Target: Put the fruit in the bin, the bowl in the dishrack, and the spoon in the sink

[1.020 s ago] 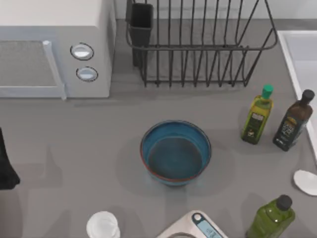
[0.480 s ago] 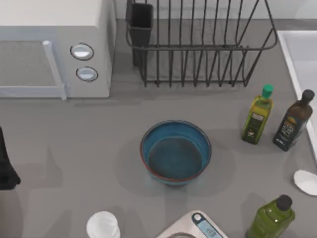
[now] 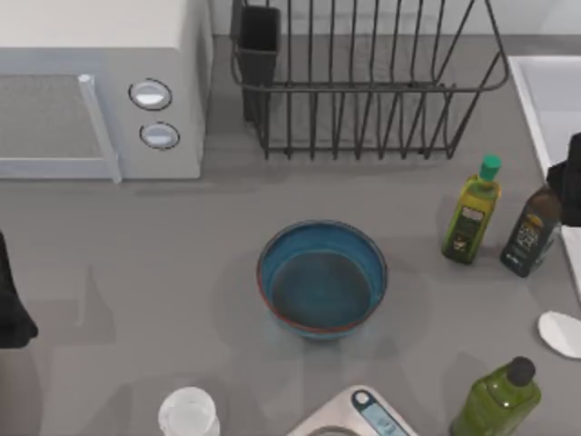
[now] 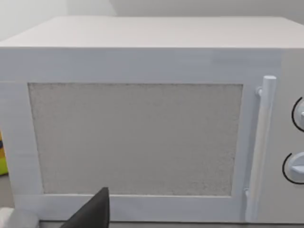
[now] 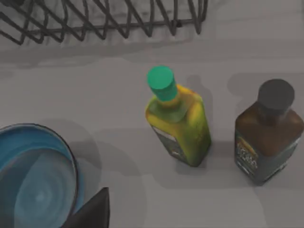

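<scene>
Microwave (image 3: 100, 86): stood at the table's far left, straight ahead of the left arm (image 3: 11, 304), which sat at the left edge; whether its pincer was released or clenched could not be told.
Dishrack (image 3: 363, 86): far centre, beyond the right arm (image 3: 572, 177).
Sink (image 3: 549, 100): far right corner, just beside that arm.
Bowl (image 3: 322, 280): upright mid-table, empty, well left of the right arm.
Bottles: yellow green-capped bottle (image 3: 472, 213) and dark bottle (image 3: 529, 232) just beneath the right pincer, whose grip could not be told.
Spoon (image 3: 561, 332): right edge, nearer than the dark bottle.

Blue bowl (image 3: 322, 280) with reddish-brown rim; black wire dishrack (image 3: 363, 86); yellow bottle (image 3: 471, 212) with green cap; grey table (image 3: 182, 245).
</scene>
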Tool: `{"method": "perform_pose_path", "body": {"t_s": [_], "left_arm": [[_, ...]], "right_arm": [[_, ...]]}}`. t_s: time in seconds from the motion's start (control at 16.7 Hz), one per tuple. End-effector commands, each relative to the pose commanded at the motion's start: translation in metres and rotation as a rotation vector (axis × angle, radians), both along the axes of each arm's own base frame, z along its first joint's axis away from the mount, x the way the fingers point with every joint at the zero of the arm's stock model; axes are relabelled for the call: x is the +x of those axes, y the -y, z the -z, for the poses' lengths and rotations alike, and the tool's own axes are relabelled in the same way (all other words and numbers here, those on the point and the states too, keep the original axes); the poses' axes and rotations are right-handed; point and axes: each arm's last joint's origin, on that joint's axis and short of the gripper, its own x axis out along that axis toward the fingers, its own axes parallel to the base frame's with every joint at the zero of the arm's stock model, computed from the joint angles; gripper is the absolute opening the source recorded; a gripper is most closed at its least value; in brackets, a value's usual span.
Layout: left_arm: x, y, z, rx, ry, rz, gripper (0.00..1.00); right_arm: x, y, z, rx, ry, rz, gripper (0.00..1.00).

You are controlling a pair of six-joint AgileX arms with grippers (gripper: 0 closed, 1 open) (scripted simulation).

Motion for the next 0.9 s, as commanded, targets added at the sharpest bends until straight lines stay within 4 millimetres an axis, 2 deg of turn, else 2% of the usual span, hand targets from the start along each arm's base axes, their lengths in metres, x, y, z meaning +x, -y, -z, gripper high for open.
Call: {"method": "perform_pose_path", "body": {"t_s": [0.12,0.24,0.48,0.72,0.9], "left_arm": [[0.000,0.000,0.000,0.000,0.000,0.000,1.00],[0.000,0.000,0.000,0.000,0.000,0.000,1.00],[0.000,0.000,0.000,0.000,0.000,0.000,1.00],[0.000,0.000,0.000,0.000,0.000,0.000,1.00],[0.000,0.000,0.000,0.000,0.000,0.000,1.00]], "right_arm": [[0.033,-0.027,-0.008,-0.014,-0.170,-0.015,1.00],[0.064,-0.058,-0.006,-0.045,-0.329,-0.023,1.00],[0.110,-0.120,0.018,-0.133,-0.583,-0.020,1.00],[0.129,-0.164,0.047,-0.216,-0.738,-0.007,1.00],[0.132,-0.176,0.057,-0.244,-0.780,-0.002,1.00]]}}
